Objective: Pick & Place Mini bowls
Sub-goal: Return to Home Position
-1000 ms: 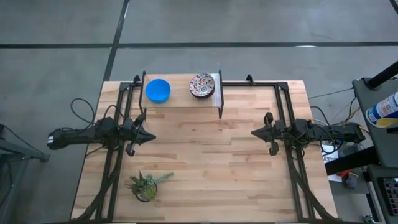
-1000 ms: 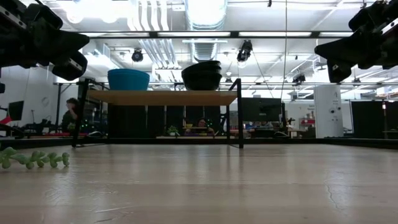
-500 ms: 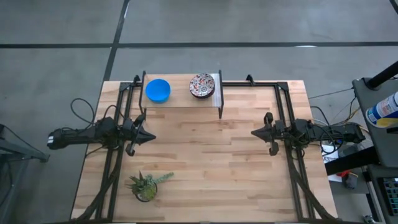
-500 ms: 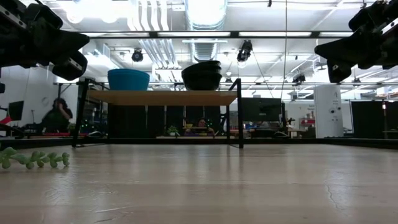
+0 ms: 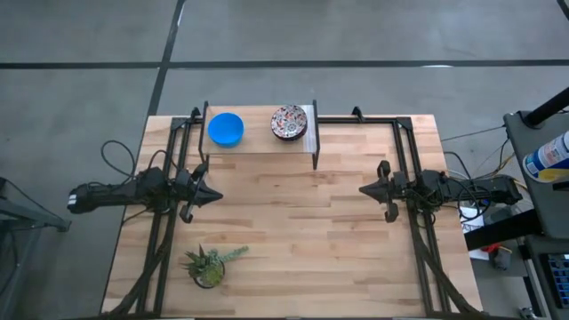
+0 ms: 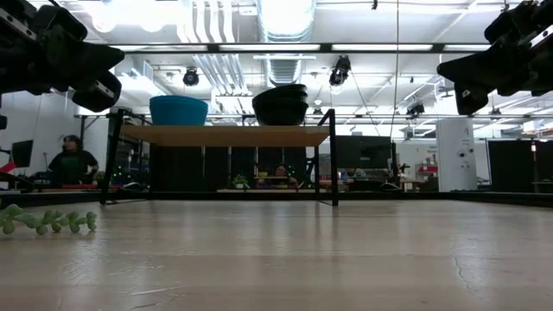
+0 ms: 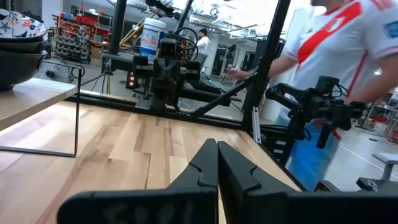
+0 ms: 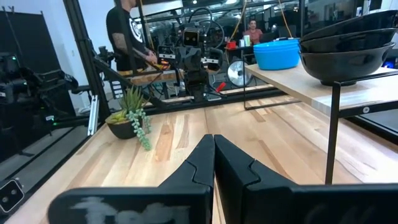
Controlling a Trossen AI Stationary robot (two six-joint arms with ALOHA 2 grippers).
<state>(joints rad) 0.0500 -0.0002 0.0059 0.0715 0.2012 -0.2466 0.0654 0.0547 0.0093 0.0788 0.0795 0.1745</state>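
Dark left hand point(image 5: 218, 196), right hand point(image 5: 362, 188) hover closed.

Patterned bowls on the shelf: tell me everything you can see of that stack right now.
The patterned bowls stand upright as one nested stack on the right end of the wooden shelf at the table's far edge, beside but apart from the blue bowls. The top bowl's inside is white with an ornate red-and-dark pattern; the outsides look dark and glossy. The right wrist view shows three rims. Only the shelf touches the stack; the left gripper and right gripper are shut, well clear.
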